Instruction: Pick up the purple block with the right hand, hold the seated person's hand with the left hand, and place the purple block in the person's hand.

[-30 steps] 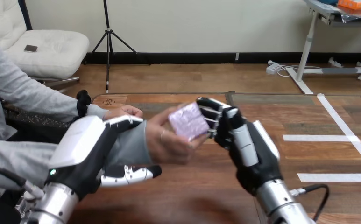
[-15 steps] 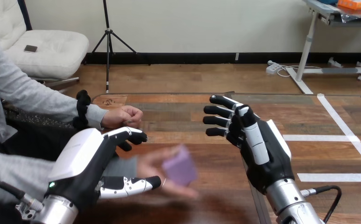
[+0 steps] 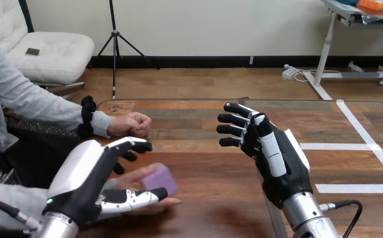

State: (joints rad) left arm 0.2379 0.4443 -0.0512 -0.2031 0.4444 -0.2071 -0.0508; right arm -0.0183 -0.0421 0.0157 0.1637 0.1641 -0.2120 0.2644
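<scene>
The purple block (image 3: 159, 179) lies in the person's hand (image 3: 138, 177) low at the view's left, just above the wooden table (image 3: 214, 171). My left hand (image 3: 87, 173) is beside that hand, its fingers (image 3: 130, 146) relaxed above it and apart from it. Its thumb (image 3: 137, 196) crosses in front of the person's fingers, under the block. My right hand (image 3: 278, 158) stands upright at mid-right, open, fingers straight and pointing left, with nothing in it. It is well apart from the block.
The person's other hand (image 3: 130, 124) rests as a fist on the table at the far left. White tape lines (image 3: 357, 147) run across the table's right part.
My right hand has drawn back a little to the right. The person's hand has dropped low and left with the block.
</scene>
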